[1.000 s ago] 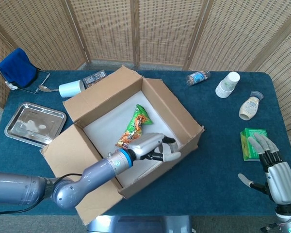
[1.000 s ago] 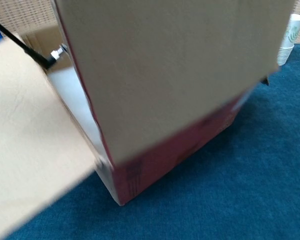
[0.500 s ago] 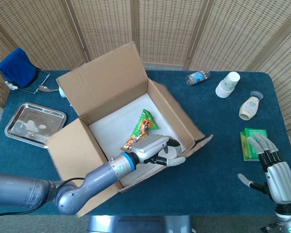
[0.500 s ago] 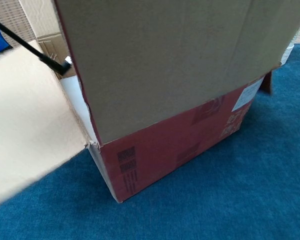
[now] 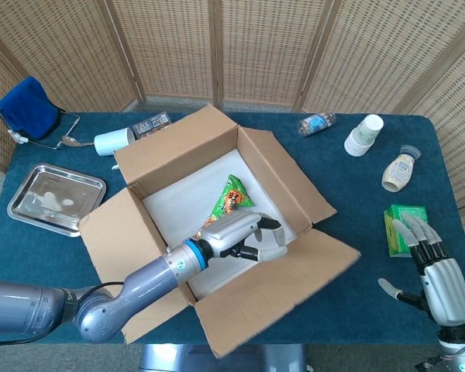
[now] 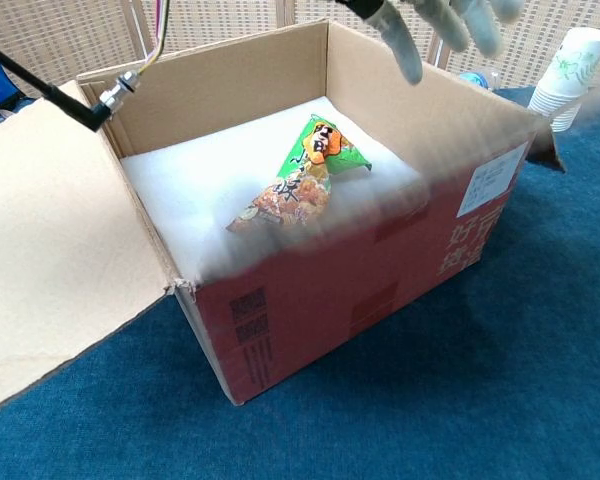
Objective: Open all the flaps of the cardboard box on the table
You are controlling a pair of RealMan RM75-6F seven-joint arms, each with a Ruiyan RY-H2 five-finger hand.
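Observation:
The cardboard box (image 5: 283, 190) stands mid-table with a red front (image 6: 360, 300) and a white lining. A green snack bag (image 5: 226, 201) (image 6: 300, 185) lies inside. The near flap (image 5: 279, 287) lies folded outward toward the table's front edge. The left flap (image 5: 120, 232) (image 6: 60, 250) hangs out, and the far flap (image 5: 174, 139) and right flap (image 5: 298, 178) lean outward. My left hand (image 5: 244, 236) (image 6: 435, 18) hovers over the box's near wall, fingers apart, holding nothing. Over the near right corner of the table, my right hand (image 5: 432, 275) hangs with fingers spread and empty.
A metal tray (image 5: 56, 198), a tipped white cup (image 5: 115, 142) and a blue cloth (image 5: 27, 107) sit to the left. On the right are stacked paper cups (image 5: 364, 134) (image 6: 575, 75), a lying plastic bottle (image 5: 316, 122), a sauce bottle (image 5: 399, 170) and a green box (image 5: 403, 229).
The near flap, upright before, has swung down and outward toward the front edge. The far flap rose, then dropped back. My left hand stays at the near wall; the right hand has not moved.

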